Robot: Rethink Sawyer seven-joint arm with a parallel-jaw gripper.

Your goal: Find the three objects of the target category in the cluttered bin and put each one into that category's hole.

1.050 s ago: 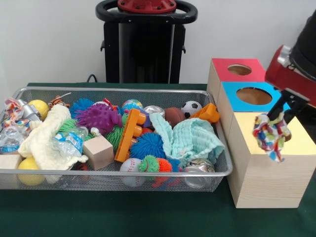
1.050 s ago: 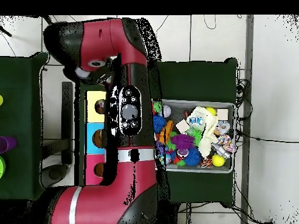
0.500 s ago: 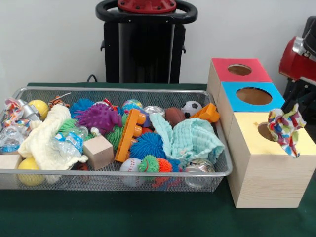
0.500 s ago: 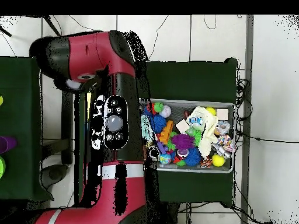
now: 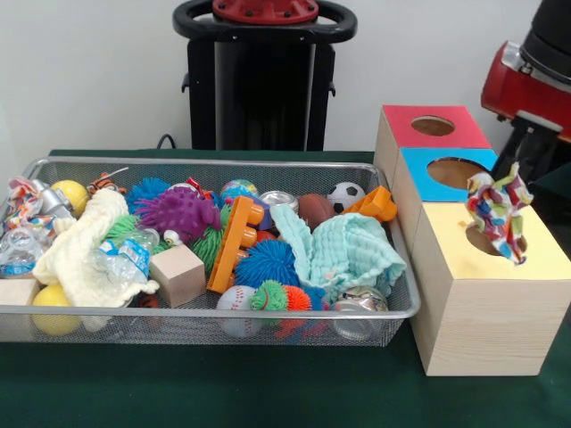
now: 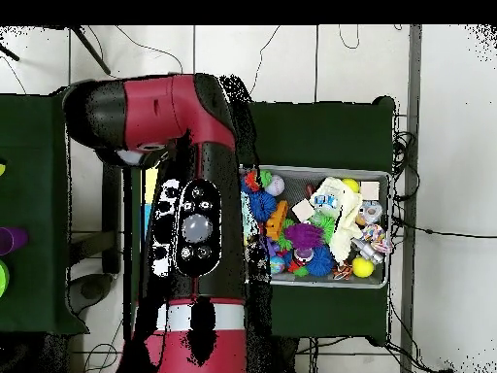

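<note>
A cloth with red, green, yellow and white patches (image 5: 498,212) hangs over the hole in the yellow-topped box (image 5: 540,260), hiding part of that hole. My gripper (image 5: 512,173) comes down from the upper right and is shut on the cloth's top edge. In the wire bin (image 5: 205,312) lie a mint cloth (image 5: 350,251) and a cream cloth (image 5: 85,251). Another patterned cloth (image 5: 21,193) sits at its far left end. In the overhead view my arm (image 6: 194,233) covers the boxes and the gripper.
A blue-topped box (image 5: 419,169) and a red-topped box (image 5: 400,125), each with a round hole, stand behind the yellow one. The bin (image 6: 381,179) also holds spiky balls, small sports balls, wooden blocks, cans, a bottle and an orange toy.
The cloth has risen from in front of the yellow box's near edge. It swung right, then came back left over the hole, still held. The arm shifted in the overhead view.
</note>
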